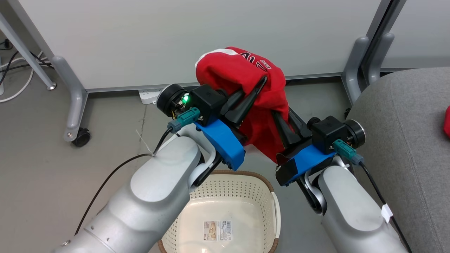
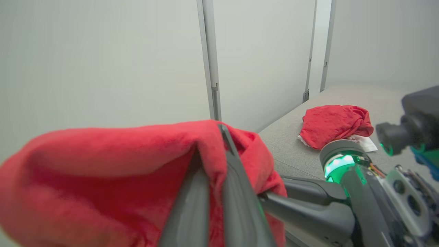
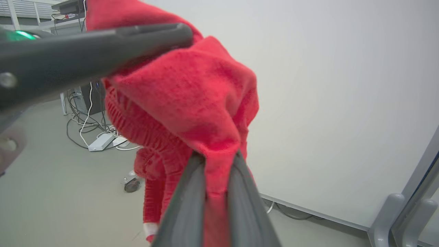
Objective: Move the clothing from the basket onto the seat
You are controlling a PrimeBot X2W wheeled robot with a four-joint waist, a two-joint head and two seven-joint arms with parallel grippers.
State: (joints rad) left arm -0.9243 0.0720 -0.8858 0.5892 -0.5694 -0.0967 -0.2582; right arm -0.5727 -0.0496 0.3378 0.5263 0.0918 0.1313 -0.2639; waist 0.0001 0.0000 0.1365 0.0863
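A red garment (image 1: 246, 91) with white trim and printed lettering hangs in the air above the basket (image 1: 228, 186), held by both grippers. My left gripper (image 1: 261, 83) is shut on its upper fold; in the left wrist view, its fingers (image 2: 210, 145) pinch red cloth. My right gripper (image 1: 277, 115) is shut on the lower part, fingertips buried in fabric; the right wrist view has it (image 3: 214, 164) clamping the cloth. The cream basket holds no clothing; a label lies on its floor. The grey seat (image 1: 397, 123) is at right, bearing another red garment (image 2: 334, 125) whose edge (image 1: 447, 121) shows.
White partition panels stand behind, on grey legs (image 1: 72, 95) with castors (image 1: 81, 137); another leg (image 1: 355, 66) stands beside the seat. A power strip (image 1: 147, 95) and cables (image 3: 89, 127) lie on the grey floor at left.
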